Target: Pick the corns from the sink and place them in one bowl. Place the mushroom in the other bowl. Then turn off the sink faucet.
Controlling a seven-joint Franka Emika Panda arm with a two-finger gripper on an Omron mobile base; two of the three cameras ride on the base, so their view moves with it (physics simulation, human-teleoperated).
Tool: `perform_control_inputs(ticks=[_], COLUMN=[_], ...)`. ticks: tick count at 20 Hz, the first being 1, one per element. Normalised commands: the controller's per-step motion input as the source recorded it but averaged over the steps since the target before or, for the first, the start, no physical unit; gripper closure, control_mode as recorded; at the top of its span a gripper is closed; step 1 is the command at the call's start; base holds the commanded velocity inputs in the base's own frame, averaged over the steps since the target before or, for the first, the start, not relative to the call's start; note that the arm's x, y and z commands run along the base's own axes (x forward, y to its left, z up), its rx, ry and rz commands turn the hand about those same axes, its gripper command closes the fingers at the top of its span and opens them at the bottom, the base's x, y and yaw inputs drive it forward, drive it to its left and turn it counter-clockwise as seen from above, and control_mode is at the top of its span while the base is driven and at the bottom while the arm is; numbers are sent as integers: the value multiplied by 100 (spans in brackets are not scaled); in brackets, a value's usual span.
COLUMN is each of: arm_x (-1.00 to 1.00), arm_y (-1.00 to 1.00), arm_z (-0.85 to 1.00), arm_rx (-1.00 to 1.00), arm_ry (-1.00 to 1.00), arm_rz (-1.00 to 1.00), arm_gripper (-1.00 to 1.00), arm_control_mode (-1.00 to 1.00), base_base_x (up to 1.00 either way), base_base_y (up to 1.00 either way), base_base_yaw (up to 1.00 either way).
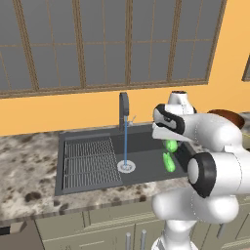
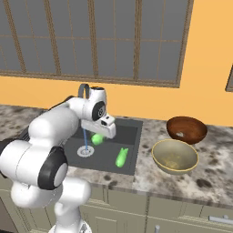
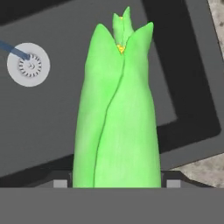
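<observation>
My counter (image 2: 214,177): speckled stone, dark sink (image 1: 146,141) set into it. On it, right of sink, tan-olive bowl (image 2: 174,156) near front edge, reddish-brown bowl (image 2: 186,129) just behind, close together. One corn (image 2: 121,157) lies on sink floor, near right wall.
</observation>
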Motion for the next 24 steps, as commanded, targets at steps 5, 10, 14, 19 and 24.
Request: perform_control_inputs(ticks=[5, 10, 14, 19, 24], arm_x=[-21, -15, -8, -2, 0], arm_y=[-22, -54, -77, -83, -94], arm_z=[26, 4, 7, 23, 9], arm_rx=[-7, -3, 0, 0, 0], arm_ry=[-15, -11, -4, 1, 2], arm_rz=[-20, -18, -16, -19, -20], arm_gripper=[100, 100, 100, 100, 100], arm_control_mode=[-100, -100, -100, -100, -100], base_base_x=[0, 0, 0, 0, 0], base_base_y=[0, 0, 0, 0, 0], base_base_yaw=[0, 0, 0, 0, 0])
